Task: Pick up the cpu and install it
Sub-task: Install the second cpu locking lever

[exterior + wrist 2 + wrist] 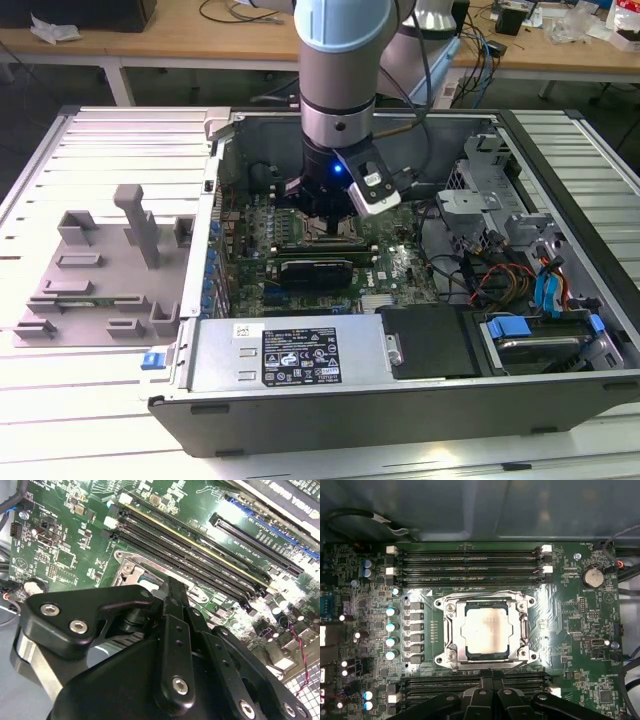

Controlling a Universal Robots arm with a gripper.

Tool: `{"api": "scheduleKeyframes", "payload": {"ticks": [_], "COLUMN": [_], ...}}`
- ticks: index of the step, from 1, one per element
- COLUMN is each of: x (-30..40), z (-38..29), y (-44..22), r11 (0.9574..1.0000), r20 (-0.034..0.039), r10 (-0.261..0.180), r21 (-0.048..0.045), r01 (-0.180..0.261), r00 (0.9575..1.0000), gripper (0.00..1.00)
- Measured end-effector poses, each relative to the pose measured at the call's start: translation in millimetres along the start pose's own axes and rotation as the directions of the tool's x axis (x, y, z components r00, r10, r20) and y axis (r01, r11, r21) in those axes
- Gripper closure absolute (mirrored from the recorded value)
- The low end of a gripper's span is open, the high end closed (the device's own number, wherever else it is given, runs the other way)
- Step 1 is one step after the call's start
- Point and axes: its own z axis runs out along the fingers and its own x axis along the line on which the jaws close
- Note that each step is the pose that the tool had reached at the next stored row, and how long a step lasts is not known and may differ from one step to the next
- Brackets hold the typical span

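Your arm hangs straight down into the open computer case [190,330], which lies on its side on the slatted surface [100,400] so the motherboard [580,645] faces up and can be reached from above. In the first wrist view, the cpu [486,630] sits square in the middle of its socket frame [451,630], its silver top facing up and level with the metal bracket around it. From how it lies inside the frame, you can judge it to be already seated rather than carried.

The gripper [492,692] hovers over the board just beside the socket, on the side next to the nearer bank of memory slots [445,687]. Its fingers [172,605] appear pressed together, and nothing shows between them. You can see the black linkage converging to one narrow tip in the second wrist view, which suits a hand that has let go of the chip and closed up.

The further memory slots [470,565] run parallel above the socket, leaving it clear.

On the exterior view's left, the grey plastic tray [90,290] with upright blocks rests on the surface outside the case, well apart from the arm.
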Motion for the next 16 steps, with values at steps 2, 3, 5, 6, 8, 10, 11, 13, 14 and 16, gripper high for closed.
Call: {"api": "scheduleKeyframes", "payload": {"ticks": [2,3,5,6,8,10,11,13,14,16], "x": [0.7,0.8,1.1,1.3,2.0,3.7,3.9,4.0,4.1,4.2], "z": [1.0,1.4,1.5,1.6,1.8,2.0,2.2,3.0,3.8,6.3], "y": [-1.7,-2.1,-2.4,-2.6,-2.7,-3.5,-3.8,-4.1,-4.2,-4.4], "r11": [0.9997,0.9990,0.9978,0.9968,0.9952,0.9944,0.9944,0.9945,0.9945,0.9947], "r20": [-0.0019,-0.0034,-0.0050,-0.0060,-0.0072,-0.0103,-0.0130,-0.0267,-0.0364,-0.0601], "r10": [-0.025,-0.046,-0.066,-0.080,-0.098,-0.105,-0.105,-0.105,-0.104,-0.103], "r21": [-0.0016,-0.0028,-0.0041,-0.0049,-0.0062,-0.0069,-0.0072,-0.0074,-0.0072,-0.0069], "r01": [0.025,0.046,0.066,0.080,0.098,0.105,0.105,0.105,0.104,0.102], "r00": [0.9997,0.9990,0.9978,0.9968,0.9952,0.9944,0.9943,0.9941,0.9939,0.9929], "gripper": [0.89,0.89,0.89,0.89,0.89,0.89,0.89,0.89,0.89,0.89]}}
